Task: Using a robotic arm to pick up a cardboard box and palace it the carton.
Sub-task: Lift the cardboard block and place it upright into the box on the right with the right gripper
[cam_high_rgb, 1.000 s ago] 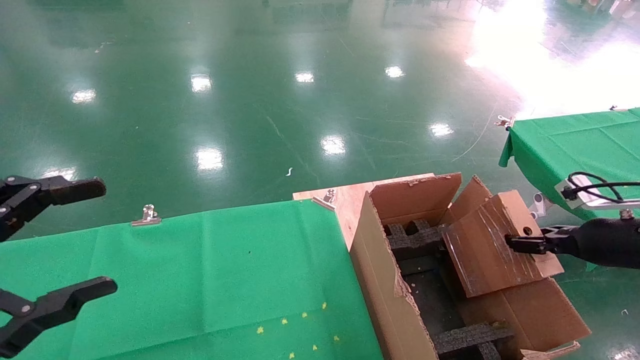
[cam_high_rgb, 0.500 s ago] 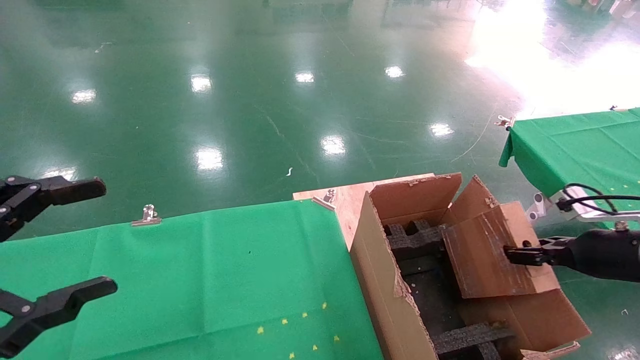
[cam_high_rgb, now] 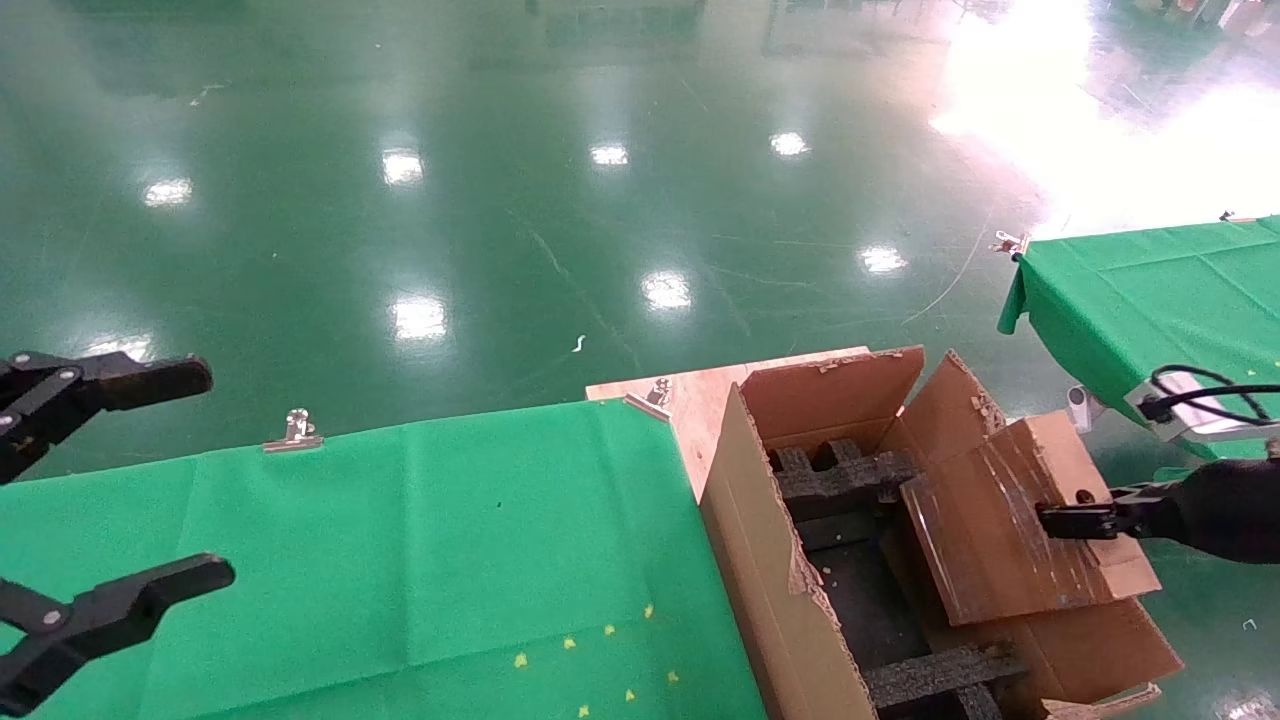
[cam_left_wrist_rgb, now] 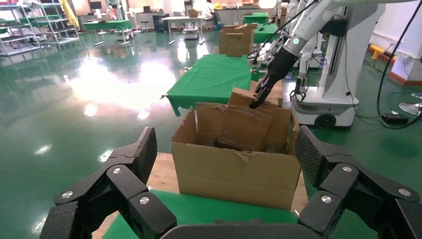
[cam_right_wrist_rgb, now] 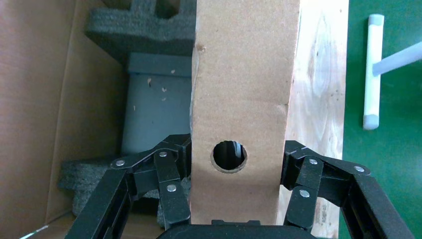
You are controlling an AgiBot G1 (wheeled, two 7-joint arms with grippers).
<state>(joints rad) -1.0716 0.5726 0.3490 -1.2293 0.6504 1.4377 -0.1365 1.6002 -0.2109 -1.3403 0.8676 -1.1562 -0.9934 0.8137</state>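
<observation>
The pick-up looks done — the right gripper [cam_right_wrist_rgb: 234,199] has its fingers [cam_right_wrist_rgb: 171,186] clamped on both sides of the cardboard box [cam_high_rgb: 1020,530], near the face w/ the round hole. The box hangs tilted over the right-hand edge of the carton [cam_high_rgb: 790,600], low end dipping toward the black foam inserts [cam_high_rgb: 840,475], not yet resting inside as far as I can tell. What's left, I'd say: bring it further over the opening, lower it between the foam pieces, let go. The left gripper [cam_high_rgb: 100,510] sits idle over the green-covered desk [cam_high_rgb: 420,540], well apart from the carton, fingers spread wide, holding nothing.
</observation>
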